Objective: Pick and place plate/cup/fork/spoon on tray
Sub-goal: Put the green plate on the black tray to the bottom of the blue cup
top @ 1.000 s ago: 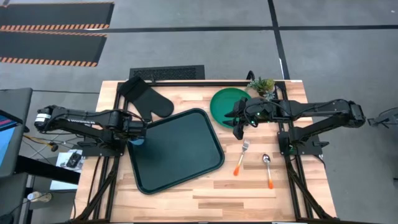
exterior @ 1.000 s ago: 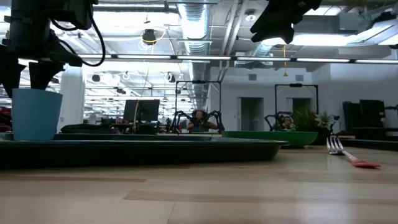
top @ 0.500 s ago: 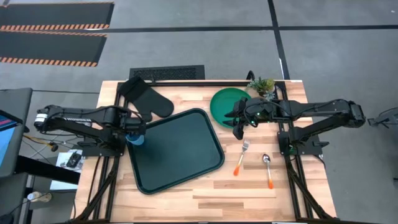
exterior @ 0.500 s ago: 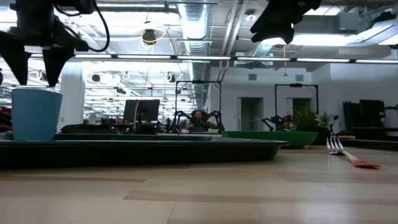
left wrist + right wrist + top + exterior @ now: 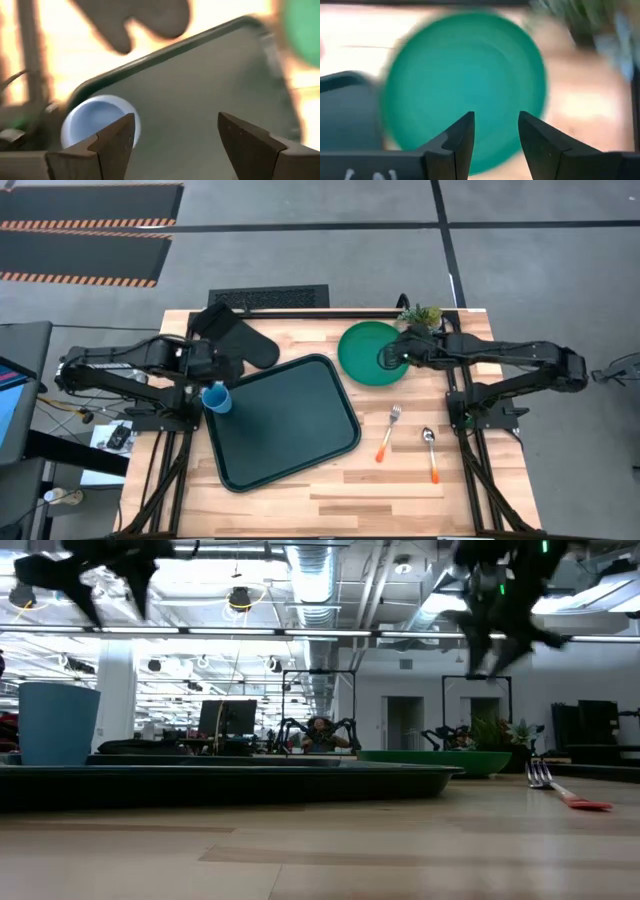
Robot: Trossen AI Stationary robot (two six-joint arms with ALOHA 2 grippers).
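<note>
The light-blue cup stands upright on the left corner of the dark tray; it also shows in the low view. My left gripper is open and empty, above and just far of the cup. The green plate lies on the table right of the tray. My right gripper is open and hovers over the plate without touching it. The fork and the spoon lie on the table, near of the plate.
A black oven mitt lies beyond the tray's far left corner. A small potted plant stands at the far edge beside the plate. Bare wood lies along the table's near edge.
My left gripper has risen from just above the cup and drawn back toward the table's far edge; the cup stays upright on the tray. My right gripper has gone toward the far edge, over the plate, and come down lower.
</note>
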